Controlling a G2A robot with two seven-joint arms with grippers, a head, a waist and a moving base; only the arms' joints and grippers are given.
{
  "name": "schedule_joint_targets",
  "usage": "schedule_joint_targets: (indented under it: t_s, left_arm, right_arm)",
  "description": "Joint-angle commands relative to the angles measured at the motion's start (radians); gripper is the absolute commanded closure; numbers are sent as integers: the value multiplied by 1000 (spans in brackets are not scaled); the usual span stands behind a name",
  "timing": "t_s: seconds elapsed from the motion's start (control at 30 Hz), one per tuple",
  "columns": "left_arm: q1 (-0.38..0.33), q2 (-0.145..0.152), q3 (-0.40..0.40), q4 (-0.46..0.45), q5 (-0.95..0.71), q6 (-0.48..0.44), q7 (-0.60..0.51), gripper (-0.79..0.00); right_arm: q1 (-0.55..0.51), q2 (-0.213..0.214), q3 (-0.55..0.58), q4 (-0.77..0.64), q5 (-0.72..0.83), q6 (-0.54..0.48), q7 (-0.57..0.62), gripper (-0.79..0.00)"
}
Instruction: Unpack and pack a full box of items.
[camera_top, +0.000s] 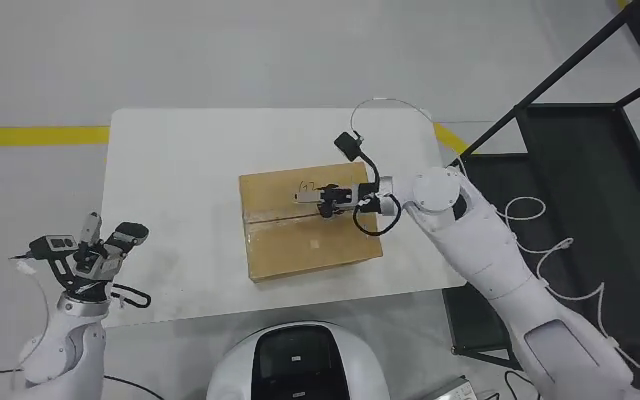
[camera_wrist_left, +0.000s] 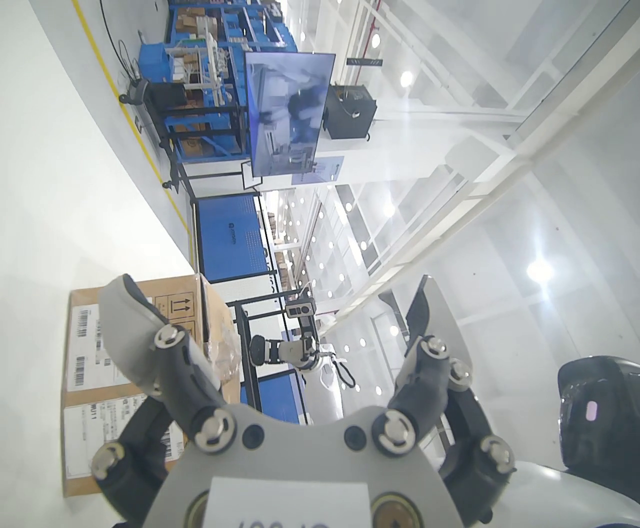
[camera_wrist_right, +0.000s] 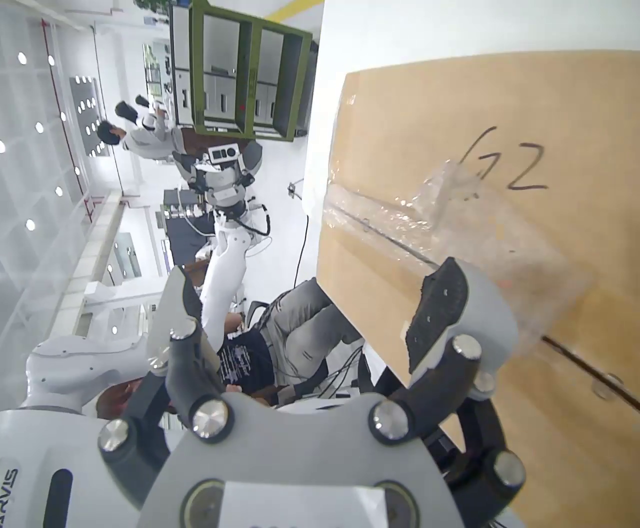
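On the white table (camera_top: 170, 180), the taped-shut cardboard box (camera_top: 300, 240) sits near the middle. The right gripper (camera_top: 312, 196) hangs wide open and empty over the box's tape seam (camera_wrist_right: 380, 225), which runs left to right. The left gripper (camera_top: 110, 232), also open and empty, is well apart, off the near left corner.

- Bright, even light is falling from above on the white table (camera_top: 170, 170), and hardly any shadow is showing around the cardboard box (camera_top: 300, 235).
- In the left wrist view, round ceiling lamps (camera_wrist_left: 539, 271) are glaring, and a pale haze is spreading over the roof.
- In the right wrist view, the clear tape (camera_wrist_right: 395, 220) is glinting.
- The yellow floor line (camera_wrist_left: 172, 205) is bending, as the wide lens is distorting the edges.
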Motion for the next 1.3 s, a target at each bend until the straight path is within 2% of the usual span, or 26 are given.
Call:
schedule_joint_targets:
  t_s: [0.0,0.3,0.63,1.03,1.27]
  left_arm:
    - [5,0,-7,6,-15,-4,-1,-785]
    - [38,-3,-27,-11,-37,-34,-12,-785]
    - [54,-3,-40,-18,-42,-40,-8,-785]
    - [54,-3,-40,-18,-42,-40,-8,-785]
    - [54,-3,-40,-18,-42,-40,-8,-785]
  right_arm:
    - [35,-14,-45,25,1,7,2,-785]
    - [178,-97,-210,166,92,-19,9,-785]
    - [286,-195,-354,302,145,-26,-20,-785]
    - [362,-300,-446,470,201,-110,-8,-785]
    - [387,-329,-452,543,173,-99,-20,-785]
